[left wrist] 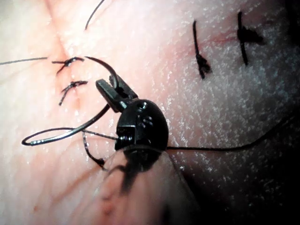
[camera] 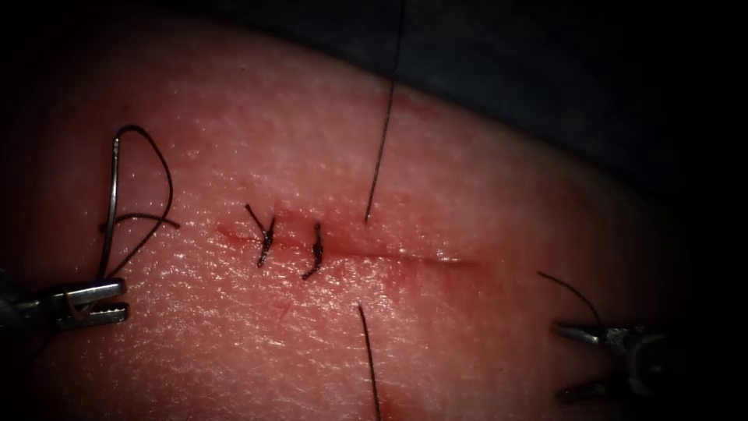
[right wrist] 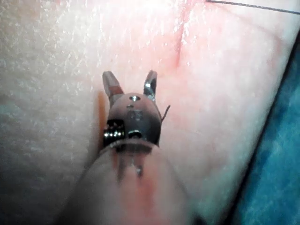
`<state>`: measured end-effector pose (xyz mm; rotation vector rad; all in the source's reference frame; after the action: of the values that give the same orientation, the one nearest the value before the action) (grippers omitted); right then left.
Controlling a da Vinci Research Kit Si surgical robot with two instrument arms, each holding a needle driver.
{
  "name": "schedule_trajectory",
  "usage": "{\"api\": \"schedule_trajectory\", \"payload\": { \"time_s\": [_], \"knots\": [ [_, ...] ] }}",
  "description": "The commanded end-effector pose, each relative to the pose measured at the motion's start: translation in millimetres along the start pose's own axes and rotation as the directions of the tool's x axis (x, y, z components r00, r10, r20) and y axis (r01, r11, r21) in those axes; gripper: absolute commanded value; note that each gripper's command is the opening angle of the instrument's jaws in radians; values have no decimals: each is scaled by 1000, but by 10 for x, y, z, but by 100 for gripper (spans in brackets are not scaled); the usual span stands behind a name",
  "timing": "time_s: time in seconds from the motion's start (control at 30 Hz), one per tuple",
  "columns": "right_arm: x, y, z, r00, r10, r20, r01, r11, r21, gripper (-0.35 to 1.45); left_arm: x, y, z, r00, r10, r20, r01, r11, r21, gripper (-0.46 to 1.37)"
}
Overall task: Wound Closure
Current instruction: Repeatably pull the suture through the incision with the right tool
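Item: tissue (camera: 467, 179), pork belly, carrying one cut (camera: 405, 256) that runs left to right in the endoscope view.

Stitches: two knotted stitches (camera: 266, 238) cross the left part of the cut, short tails standing up. The right part of the cut has no knot.

Thread (camera: 382, 132): one strand enters the tissue just above the cut, right of the second stitch; another strand (camera: 368, 351) emerges below the cut. Judged to be one pass laid across the cut, not tied.

Needle (camera: 114, 203): curved, lying out of the tissue, well to the left of the cut's left end. Thread loops around it.

Left end effector (camera: 97, 300): jaws clamped on the needle. In the endoscope view the grip looks to be at one end of the curve; the left wrist view (left wrist: 111, 92) suggests it sits further along, so the exact place is not certain.

Right end effector (camera: 580, 360): jaws apart, holding nothing, over the tissue to the right of the cut's right end. A short cut end of thread (camera: 573, 292) curls just above it. The right wrist view (right wrist: 131, 84) confirms the spread jaws.

Step in hand, by judgement: third stitch placed, awaiting its knot. A knot would call for the free end effector to grip a strand.
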<state>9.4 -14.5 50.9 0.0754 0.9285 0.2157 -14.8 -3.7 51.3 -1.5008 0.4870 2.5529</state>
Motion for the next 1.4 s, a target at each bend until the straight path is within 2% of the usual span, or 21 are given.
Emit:
{"api": "schedule_trajectory", "payload": {
  "time_s": [0.03, 0.27, 0.6, 0.83, 1.27, 1.33, 1.4],
  "knots": [
    [-1, 0, 2, 1000, 1, 0, -1, 1000, 3, 114, 0, 0, 0, 1000, 0, 0, 0, 1000, -5, -35],
    [-1, 5, 43, 1000, 2, -21, -2, 1000, 13, 108, 0, 0, 1, 1000, 0, -2, 0, 1000, -7, -35],
    [19, 3, 108, 998, -12, -57, 15, 999, 39, 106, 0, 1, 2, 1000, 0, -3, 0, 1000, -7, -35],
    [31, -3, 133, 997, -11, -75, 15, 998, 57, 104, 0, 0, 1, 1000, 1, -3, -1, 1000, -7, -35],
    [37, -19, 177, 994, -43, -105, 51, 996, 72, 98, 0, 0, 0, 1000, 1, -3, -1, 1000, -7, -35],
    [39, -21, 182, 993, -46, -111, 55, 996, 74, 93, 0, 1, 0, 1000, 1, -3, -1, 1000, -7, -35],
    [40, -21, 184, 992, -51, -118, 61, 995, 83, 70, 0, 1, 0, 1000, 1, -3, -1, 1000, -8, -35]
  ]
}}
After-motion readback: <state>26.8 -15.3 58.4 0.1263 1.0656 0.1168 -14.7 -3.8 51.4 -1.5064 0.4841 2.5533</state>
